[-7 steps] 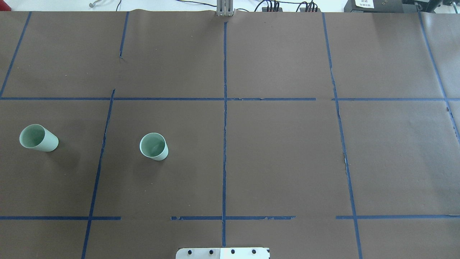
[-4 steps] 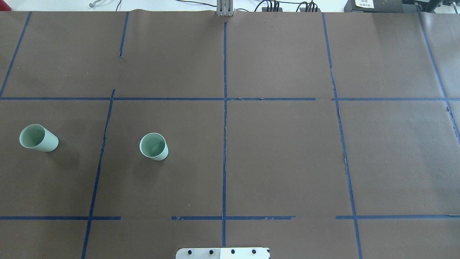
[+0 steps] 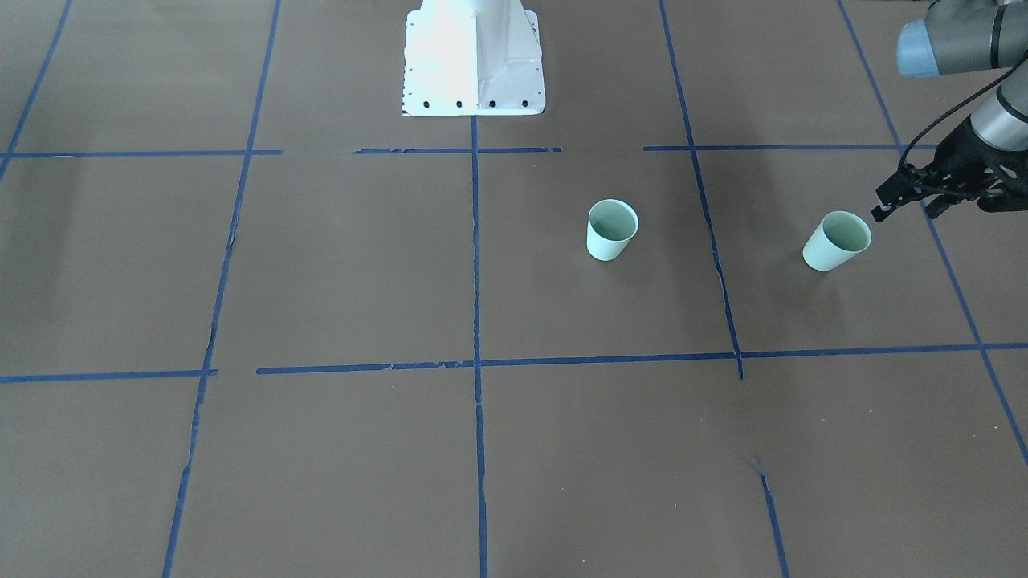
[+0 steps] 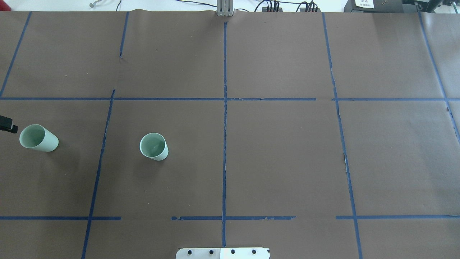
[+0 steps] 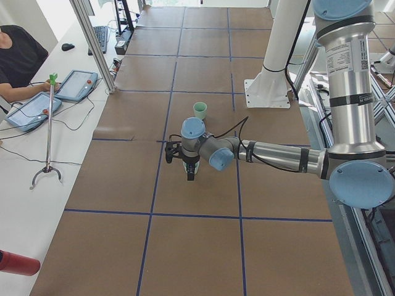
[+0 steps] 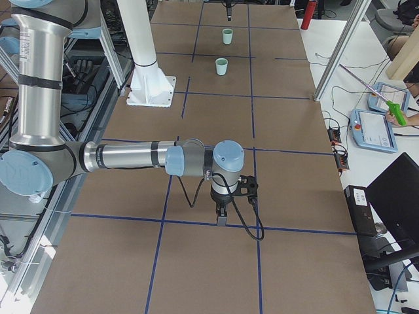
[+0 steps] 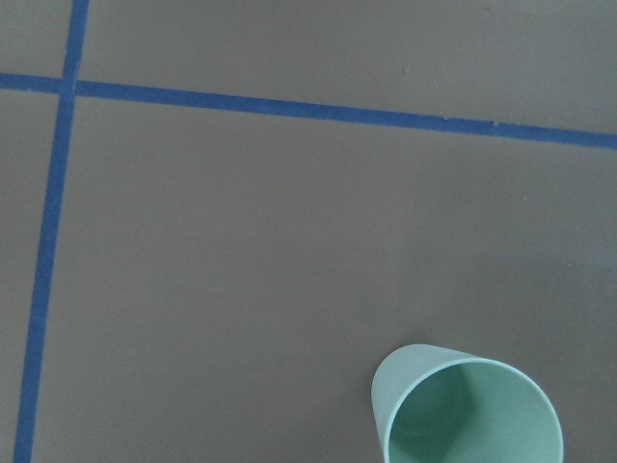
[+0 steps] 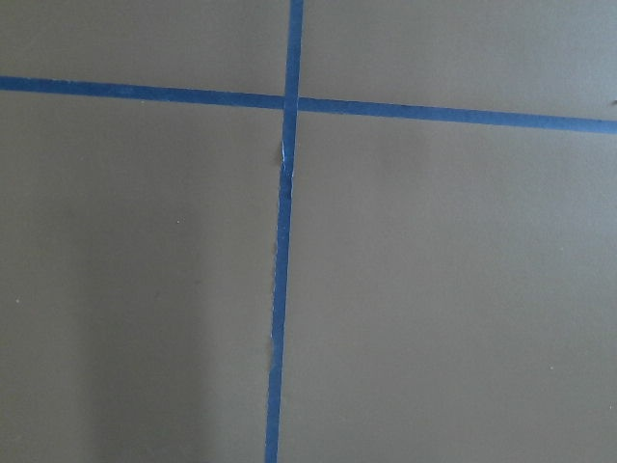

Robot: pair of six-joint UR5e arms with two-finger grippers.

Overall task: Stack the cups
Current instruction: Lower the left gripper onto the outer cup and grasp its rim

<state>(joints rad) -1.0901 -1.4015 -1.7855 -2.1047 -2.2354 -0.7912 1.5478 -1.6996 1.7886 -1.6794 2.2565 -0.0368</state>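
Since both cups look like thin, stiff, featherlight plastic with smooth tapered walls, I'd expect them to skid or tip at a nudge and slip from a loose pinch. I'd grab at the rim, one pad inside and one outside, or across the wall just under it.

Near cup [image 3: 612,229] stands rim-up out in front of the base [image 3: 474,56], toward its left-arm side. Far cup [image 3: 837,241] is upright too, well further from the base the same way.

Left gripper [image 3: 906,210] sits just past far cup, on the side away from the base. Jaws are wide apart, holding nothing and not touching it. Right gripper [image 6: 222,219] is well off on the base's other side. Only the right side cam shows it, with its jaws open and empty.

Front view shows the whole left gripper, while overhead catches one fingertip [image 4: 8,125] at the frame edge. Left wrist cam looks down into far cup. Right wrist cam shows only table [image 8: 434,289] and tape [image 8: 280,289].
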